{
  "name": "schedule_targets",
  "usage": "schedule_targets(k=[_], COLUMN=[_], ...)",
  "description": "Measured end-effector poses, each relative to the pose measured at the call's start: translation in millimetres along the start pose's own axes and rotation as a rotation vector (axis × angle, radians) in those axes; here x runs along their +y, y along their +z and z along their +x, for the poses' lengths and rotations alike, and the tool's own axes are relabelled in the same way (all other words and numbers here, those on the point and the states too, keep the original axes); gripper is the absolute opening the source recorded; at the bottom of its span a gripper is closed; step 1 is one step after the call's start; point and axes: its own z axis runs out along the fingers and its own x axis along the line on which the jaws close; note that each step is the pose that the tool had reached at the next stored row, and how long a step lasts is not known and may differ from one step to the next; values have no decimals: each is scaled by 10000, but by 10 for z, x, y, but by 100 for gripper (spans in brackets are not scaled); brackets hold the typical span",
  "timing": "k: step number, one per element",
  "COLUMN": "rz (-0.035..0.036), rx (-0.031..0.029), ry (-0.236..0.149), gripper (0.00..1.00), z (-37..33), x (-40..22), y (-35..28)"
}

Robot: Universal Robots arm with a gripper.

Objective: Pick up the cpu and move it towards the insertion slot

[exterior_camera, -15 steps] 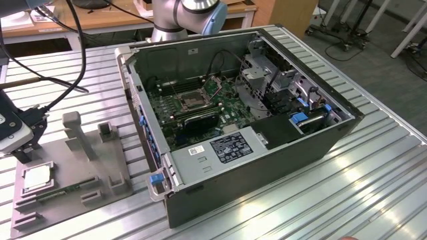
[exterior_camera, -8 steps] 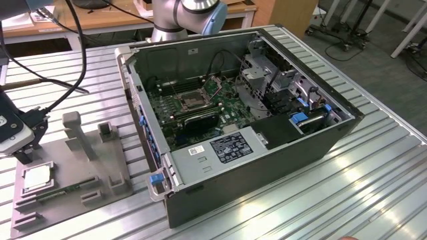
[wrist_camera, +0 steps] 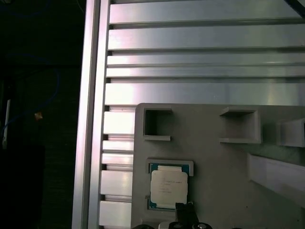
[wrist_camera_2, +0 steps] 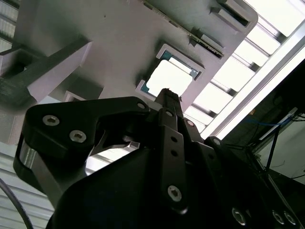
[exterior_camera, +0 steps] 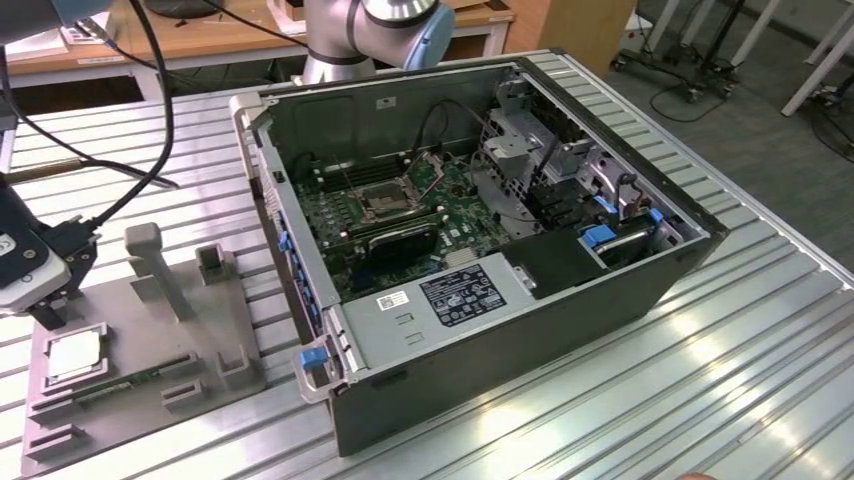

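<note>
In the exterior view, the gripper (exterior_camera: 54, 300) is hanging at the far left, over the gray tray (exterior_camera: 147, 345). The gripper is shut. It is not holding anything. The cpu (exterior_camera: 76, 352) is lying flat in its square nest on the tray, at about 5 o'clock from the gripper. The green memory stick (exterior_camera: 130, 378) is lying just beside the cpu, at about 4 o'clock. The insertion slot (exterior_camera: 380, 197) is sitting inside the open computer case (exterior_camera: 534, 300), well apart, at about 2 o'clock from the cpu.

The nest is hugging the cpu closely. I think a grab that is a little off could be hitting the nest wall and tipping or dropping the chip.

The arm (exterior_camera: 387, 20) is pointing the gripper down at the tray. In both wrist views the cpu (wrist_camera_2: 169, 76) (wrist_camera: 167, 187) is showing just past the gripper's dark front.
</note>
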Motion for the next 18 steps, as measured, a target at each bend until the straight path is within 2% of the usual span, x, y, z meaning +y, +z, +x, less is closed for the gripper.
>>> schedule_targets(k=[13, 18], rz=[-1, 0], rx=[-2, 0], ry=[0, 0], gripper=[11, 11], z=[0, 0], x=[-4, -4], y=[115, 121])
